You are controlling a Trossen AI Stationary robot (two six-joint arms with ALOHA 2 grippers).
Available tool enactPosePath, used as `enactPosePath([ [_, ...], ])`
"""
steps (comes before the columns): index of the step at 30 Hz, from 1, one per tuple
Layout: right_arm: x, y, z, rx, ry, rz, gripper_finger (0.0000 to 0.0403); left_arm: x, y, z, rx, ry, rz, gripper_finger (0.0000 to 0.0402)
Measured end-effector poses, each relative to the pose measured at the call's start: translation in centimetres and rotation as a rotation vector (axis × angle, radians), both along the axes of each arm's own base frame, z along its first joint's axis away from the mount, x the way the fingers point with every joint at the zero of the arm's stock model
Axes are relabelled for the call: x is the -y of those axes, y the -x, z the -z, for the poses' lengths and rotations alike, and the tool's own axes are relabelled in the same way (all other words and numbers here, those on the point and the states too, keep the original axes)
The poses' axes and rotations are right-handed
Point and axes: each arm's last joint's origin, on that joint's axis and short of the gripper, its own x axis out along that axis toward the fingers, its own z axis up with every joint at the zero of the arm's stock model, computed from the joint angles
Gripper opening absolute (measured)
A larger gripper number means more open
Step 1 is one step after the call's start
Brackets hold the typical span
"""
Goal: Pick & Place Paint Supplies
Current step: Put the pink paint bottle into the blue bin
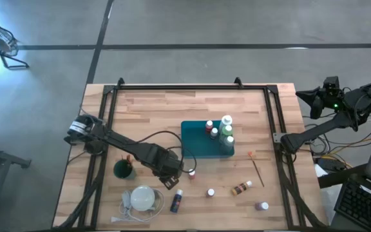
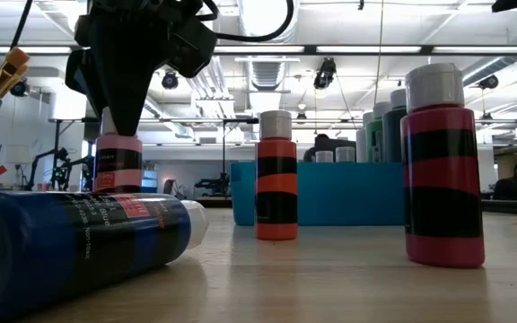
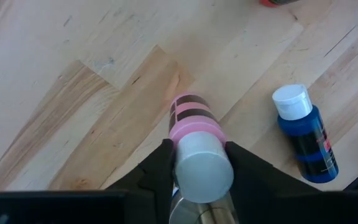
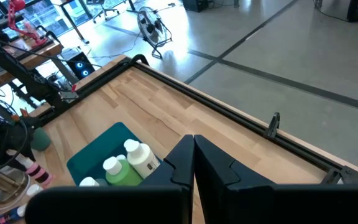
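A pink paint bottle [image 3: 194, 118] with a white cap stands upright on the wooden table [image 1: 153, 116], in front of the teal tray [image 1: 198, 148]. My left gripper [image 3: 197, 155] hangs over it, shut on its top; in the low view the gripper [image 2: 119, 112] covers the cap. A blue bottle [image 3: 306, 134] lies on its side close by. Several white-capped bottles [image 1: 226, 132] stand in the tray. My right gripper [image 4: 194, 155] is shut on nothing, raised beyond the table's right edge [image 1: 314, 100]. My left gripper pinches the pink bottle's white cap [image 3: 201, 165] between its two fingers, one on each side. The fingers [image 3: 160, 165] come from above, pointing steeply down. The bottle [image 2: 118, 161] stays upright; the lying blue bottle hides its base in the low view.
A green cup [image 1: 124, 169] with brushes and a white round disc [image 1: 142, 198] with a cord sit near the table's front left. More bottles [image 1: 210, 192] [image 1: 240, 188] [image 1: 263, 206] and a thin brush [image 1: 257, 169] lie scattered at the front right.
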Motion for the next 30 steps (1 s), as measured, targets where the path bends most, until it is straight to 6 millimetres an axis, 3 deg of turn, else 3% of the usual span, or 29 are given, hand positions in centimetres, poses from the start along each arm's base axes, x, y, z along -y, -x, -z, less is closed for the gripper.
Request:
enactPosePath([
  [14, 0.0, 0.0, 0.0, 0.0, 0.0, 0.0, 0.0009, -0.1, -0.1, -0.6, 0.007, -0.009, 0.02, 0.0123],
  [23, 0.0, 0.0, 0.0, 0.0, 0.0, 0.0, 0.0009, -1.7, -1.0, -3.7, 0.04, -0.06, 0.02, 0.0123],
  [30, 0.0, 0.0, 0.0, 0.0, 0.0, 0.0, 0.0008, -4.3, -2.0, -6.6, 0.114, -0.085, 0.022, 0.0123],
])
